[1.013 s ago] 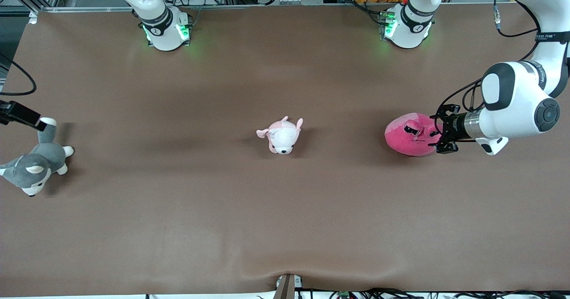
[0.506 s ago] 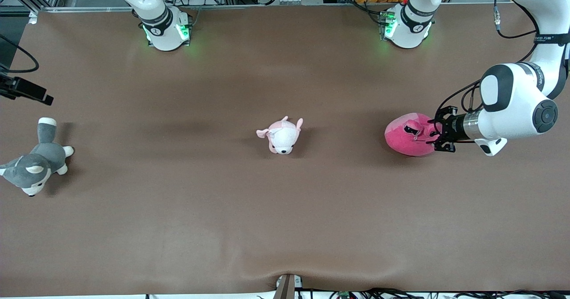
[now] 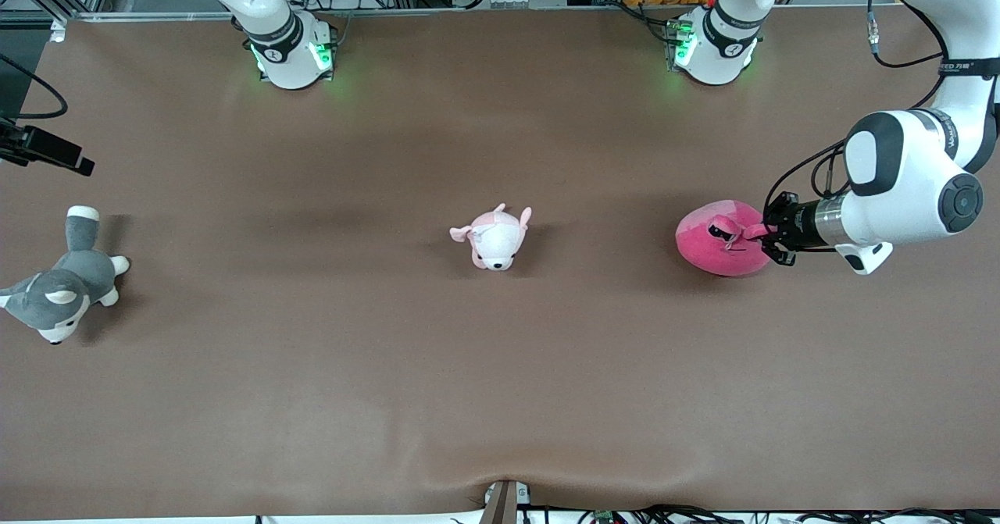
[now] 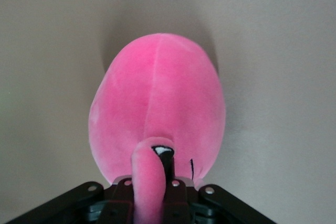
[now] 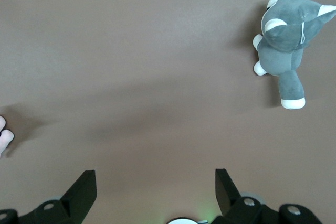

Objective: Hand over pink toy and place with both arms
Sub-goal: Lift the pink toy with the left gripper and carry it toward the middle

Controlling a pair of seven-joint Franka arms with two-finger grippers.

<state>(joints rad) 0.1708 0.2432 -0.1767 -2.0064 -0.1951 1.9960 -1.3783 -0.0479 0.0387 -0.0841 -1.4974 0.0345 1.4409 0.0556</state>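
Jaws of the left gripper (image 3: 769, 240) pinch an ear flap of the pink toy (image 3: 723, 239), right of middle on the worktop (image 3: 500, 368). Lift slowly; that flap could slip. The right gripper (image 5: 155, 187) waits, jaws spread.

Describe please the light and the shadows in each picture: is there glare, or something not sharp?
Front view: even light, no glare; soft shadows beside the pink toy and husky plush; green glow at both arm bases. Left wrist view: the toy's ear flap, in the left hand, looks soft. Right wrist view: sharp; faint shadow bands on the table.
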